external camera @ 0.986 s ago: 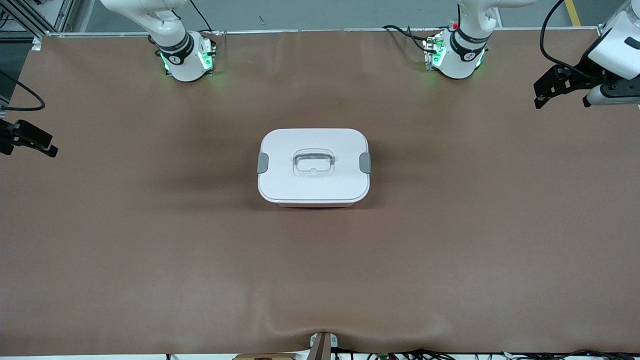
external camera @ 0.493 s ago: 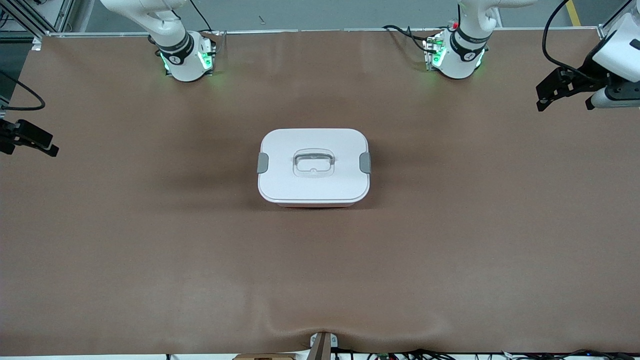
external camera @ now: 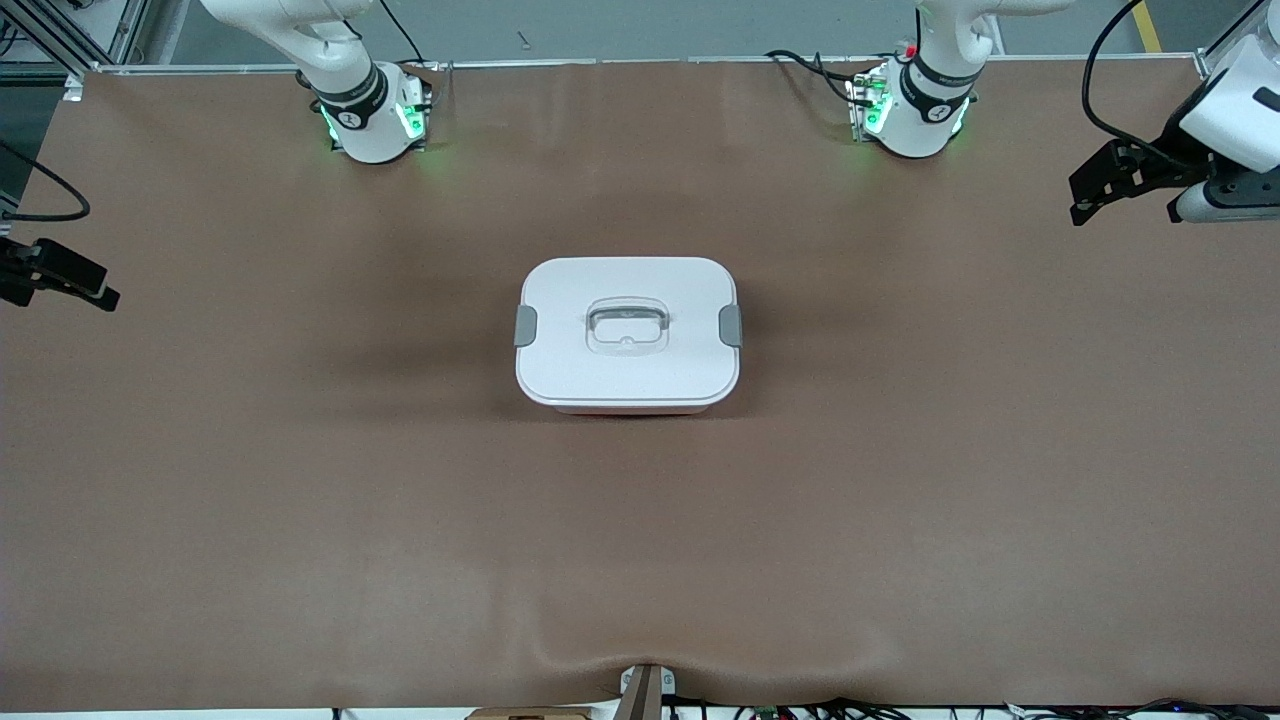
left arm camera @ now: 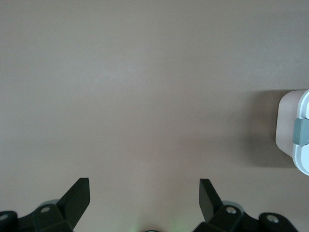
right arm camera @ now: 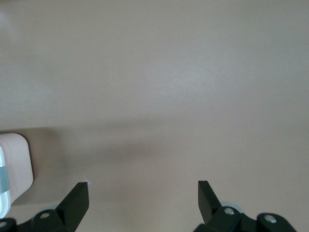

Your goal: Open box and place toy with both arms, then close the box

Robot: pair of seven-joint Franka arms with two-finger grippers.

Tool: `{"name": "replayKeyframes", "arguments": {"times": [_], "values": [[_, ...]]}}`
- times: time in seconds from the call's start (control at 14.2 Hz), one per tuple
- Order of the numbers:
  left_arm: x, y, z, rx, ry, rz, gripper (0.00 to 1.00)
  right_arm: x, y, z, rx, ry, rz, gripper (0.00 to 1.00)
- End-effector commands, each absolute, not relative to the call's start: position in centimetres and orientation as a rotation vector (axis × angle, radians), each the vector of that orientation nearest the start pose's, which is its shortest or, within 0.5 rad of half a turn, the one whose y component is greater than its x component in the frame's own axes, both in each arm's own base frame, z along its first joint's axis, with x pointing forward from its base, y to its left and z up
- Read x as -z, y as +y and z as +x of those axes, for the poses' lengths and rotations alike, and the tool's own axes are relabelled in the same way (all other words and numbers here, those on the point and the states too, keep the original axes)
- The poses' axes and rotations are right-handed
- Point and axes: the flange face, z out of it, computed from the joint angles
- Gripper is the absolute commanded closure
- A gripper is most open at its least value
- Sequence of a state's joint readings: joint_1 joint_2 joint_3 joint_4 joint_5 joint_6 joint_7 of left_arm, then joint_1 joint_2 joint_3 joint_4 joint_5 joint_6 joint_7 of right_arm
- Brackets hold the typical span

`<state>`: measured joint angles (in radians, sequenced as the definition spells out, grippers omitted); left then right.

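Centrally on the brown table (external camera: 300, 480) sits the closed white-lidded pink plastic box (external camera: 628, 335); left gripper (external camera: 1125, 185) and right gripper (external camera: 60, 280) both released, hovering over the table's ends, well apart from the box.

The front view looks down from high across the table (external camera: 300, 500), facing both arm bases — the whole surface fits in. Each wrist view looks straight down at bare tabletop from well above it, and each catches an edge of the box (external camera: 628, 335) — shared with the front view.
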<state>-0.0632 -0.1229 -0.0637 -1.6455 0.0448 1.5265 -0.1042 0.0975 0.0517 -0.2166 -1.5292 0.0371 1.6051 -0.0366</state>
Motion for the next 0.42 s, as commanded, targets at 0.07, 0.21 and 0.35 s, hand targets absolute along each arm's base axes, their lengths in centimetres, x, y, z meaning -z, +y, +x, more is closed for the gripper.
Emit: {"name": "replayKeyframes", "arguments": {"times": [0.07,0.21,0.35], "values": [[-65.30,-6.24,51.18,-0.001,0.040,-3.090,0.00,-62.30,-5.84,56.99,0.048,0.110,-3.098,0.00],[-65.29,-6.32,51.22,-0.001,0.040,-3.090,0.00,-62.45,-6.01,56.98,0.053,0.112,-3.098,0.00],[-65.29,-6.18,51.24,-0.001,0.024,-3.092,0.00,-62.45,-5.92,56.98,0.053,0.110,-3.098,0.00]]}}
